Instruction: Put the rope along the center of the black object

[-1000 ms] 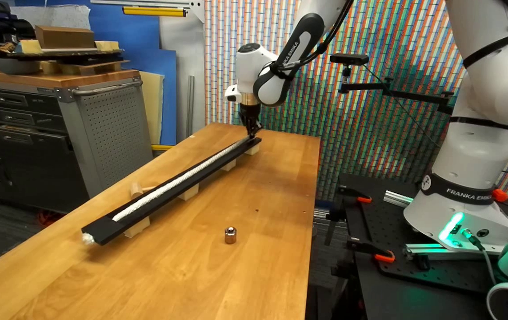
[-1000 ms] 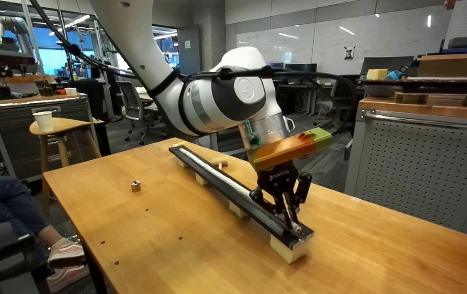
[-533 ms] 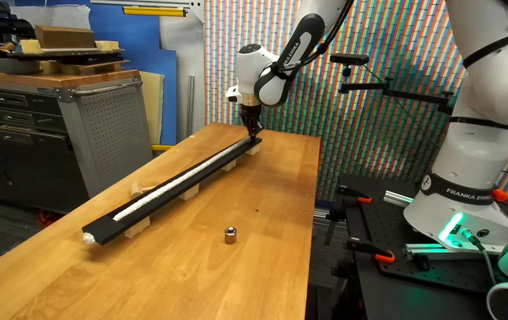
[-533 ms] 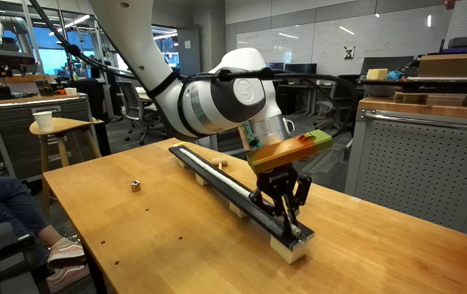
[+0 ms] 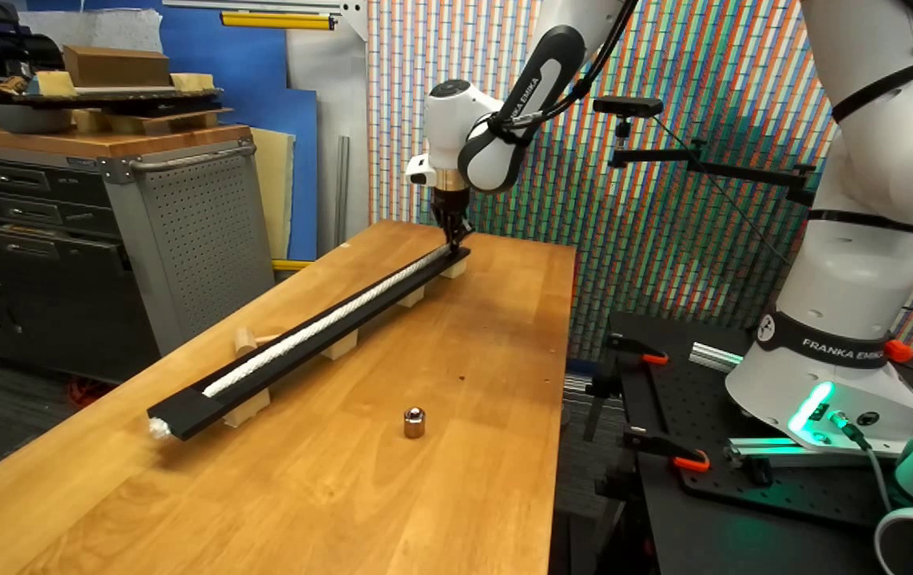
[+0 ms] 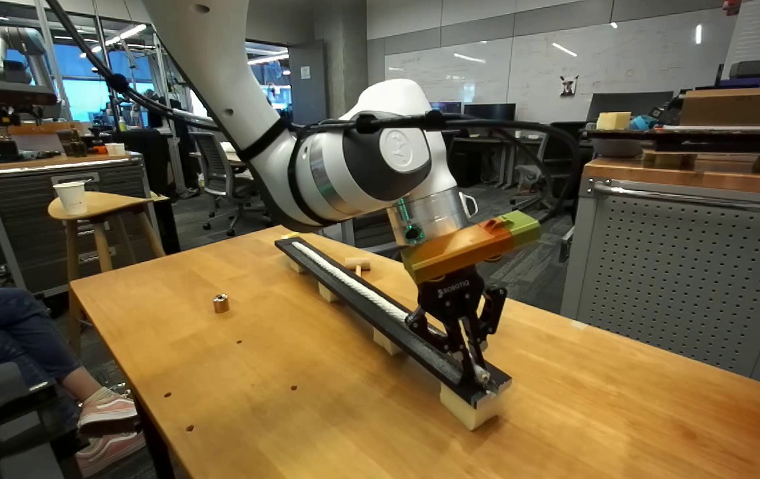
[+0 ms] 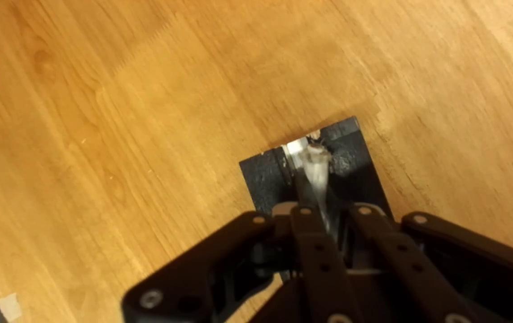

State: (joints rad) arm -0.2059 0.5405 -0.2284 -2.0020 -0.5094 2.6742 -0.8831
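Low over the black bar (image 6: 380, 317), the gripper (image 6: 477, 374); jaws clamped on the rope (image 5: 324, 323).

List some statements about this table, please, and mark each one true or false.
1. The white rope runs lengthwise along the black bar. True.
2. A metal cylinder and a wooden mallet are on the table. True.
3. The cylinder and mallet are on the same side of the bar. False: they are on opposite sides.
4. The gripper is near one end of the bar. True.
5. The bar lies directly on the table. False: pale blocks hold it up.
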